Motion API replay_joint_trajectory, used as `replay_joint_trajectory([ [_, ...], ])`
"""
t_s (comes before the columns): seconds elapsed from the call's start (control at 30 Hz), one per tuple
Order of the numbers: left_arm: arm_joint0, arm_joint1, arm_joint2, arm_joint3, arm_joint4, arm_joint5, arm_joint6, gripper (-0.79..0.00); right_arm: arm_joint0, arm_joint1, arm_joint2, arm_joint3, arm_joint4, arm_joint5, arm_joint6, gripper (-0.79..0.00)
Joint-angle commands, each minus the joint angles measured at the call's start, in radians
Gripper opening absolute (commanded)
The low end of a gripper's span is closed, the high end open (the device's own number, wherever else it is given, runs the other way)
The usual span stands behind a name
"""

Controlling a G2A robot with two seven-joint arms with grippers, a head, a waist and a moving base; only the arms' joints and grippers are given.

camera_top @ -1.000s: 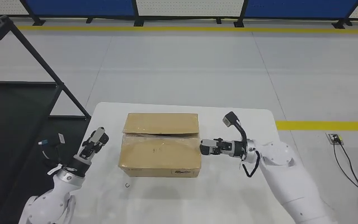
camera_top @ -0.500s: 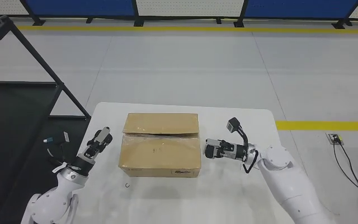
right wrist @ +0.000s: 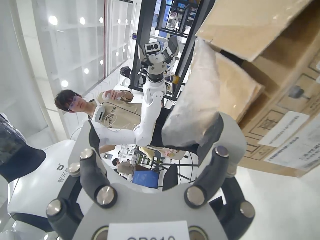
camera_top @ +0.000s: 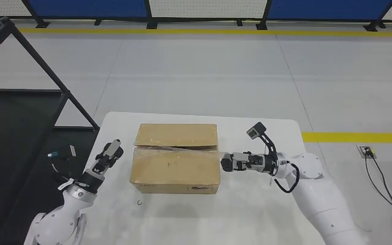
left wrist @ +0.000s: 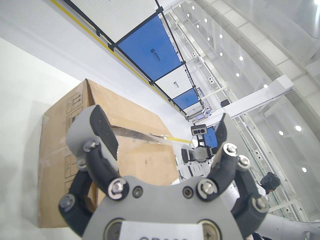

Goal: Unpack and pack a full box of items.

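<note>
L gripper (camera_top: 113,147) spread, empty, just beside the box (camera_top: 176,160) at its left end. R gripper (camera_top: 225,162) also spread at the right end. Loose tape (right wrist: 200,81) lies on one finger, not pinched. Box centred on table (camera_top: 257,202), flaps down. We'd pinch the tape, peel along seam slowly, with L bracing vs sliding.

white table (camera_top: 184,214), small dark ring (camera_top: 140,203) on it, black frame (camera_top: 62,93) beside, yellow floor line (camera_top: 184,30), blue panels (camera_top: 86,7)
</note>
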Motion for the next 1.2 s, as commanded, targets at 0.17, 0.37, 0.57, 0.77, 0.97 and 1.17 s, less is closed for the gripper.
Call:
replay_joint_trajectory([
  [0.17, -0.006, 0.002, 0.001, 0.007, -0.005, -0.003, -0.001, 0.0, -0.03, 0.011, 0.003, -0.097, -0.035, 0.016, -0.003, 0.0],
  [0.37, -0.01, 0.004, -0.004, 0.008, -0.007, -0.004, -0.005, 0.0, -0.033, 0.01, -0.011, -0.142, -0.072, 0.057, -0.093, 0.0],
  [0.57, -0.011, 0.005, 0.008, 0.011, -0.001, -0.008, -0.022, 0.0, -0.024, 0.002, -0.017, -0.138, 0.001, 0.159, -0.169, 0.0],
  [0.77, -0.043, 0.004, 0.07, 0.022, 0.082, -0.003, -0.021, 0.0, -0.006, -0.004, -0.027, -0.109, 0.019, 0.181, -0.19, 0.0],
  [0.97, -0.128, 0.001, 0.134, 0.085, 0.112, 0.021, -0.04, 0.0, 0.0, -0.006, -0.032, -0.098, 0.02, 0.187, -0.192, 0.0],
  [1.17, -0.22, -0.001, 0.181, 0.184, 0.091, 0.029, -0.103, 0.0, -0.014, -0.003, -0.026, -0.112, 0.011, 0.185, -0.192, 0.0],
])
